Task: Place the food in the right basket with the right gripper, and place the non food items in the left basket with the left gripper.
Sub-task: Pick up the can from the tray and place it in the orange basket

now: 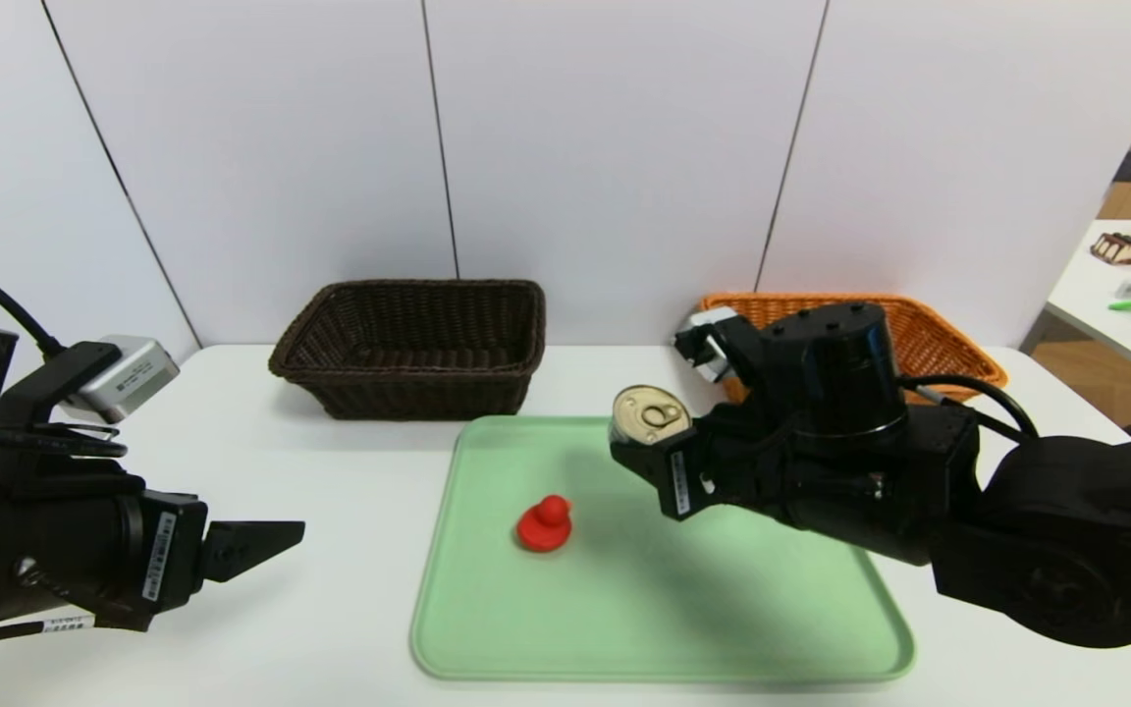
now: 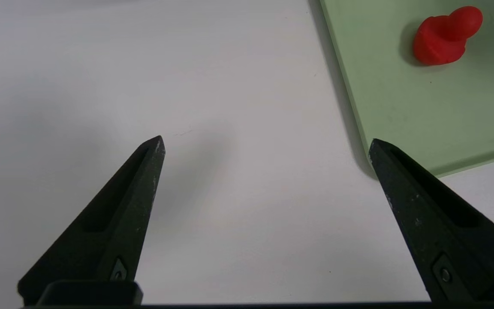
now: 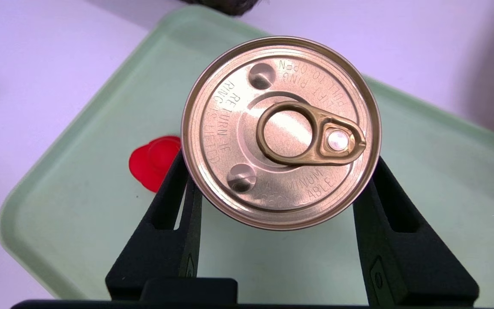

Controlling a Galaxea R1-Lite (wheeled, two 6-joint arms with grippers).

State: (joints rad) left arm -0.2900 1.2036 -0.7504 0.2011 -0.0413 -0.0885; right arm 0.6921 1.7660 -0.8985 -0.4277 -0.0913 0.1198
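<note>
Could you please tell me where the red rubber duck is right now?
In the head view the red rubber duck sits on the green tray, in its left half, below and left of the tin can held in the right gripper.

Both arms are showing matte black housings, the right arm point(image 1: 919, 471) carrying a squat black cylinder studded with small screws, with a black cable looping off at three o'clock. The left arm point(image 1: 45, 550) is wearing white printed labels and a silver-grey camera box at its twelve o'clock, fed by black cables. The fingers point(image 2: 114, 223) are tapering into scuffed black wedges, each bearing a recessed slot and a small screw.
</note>
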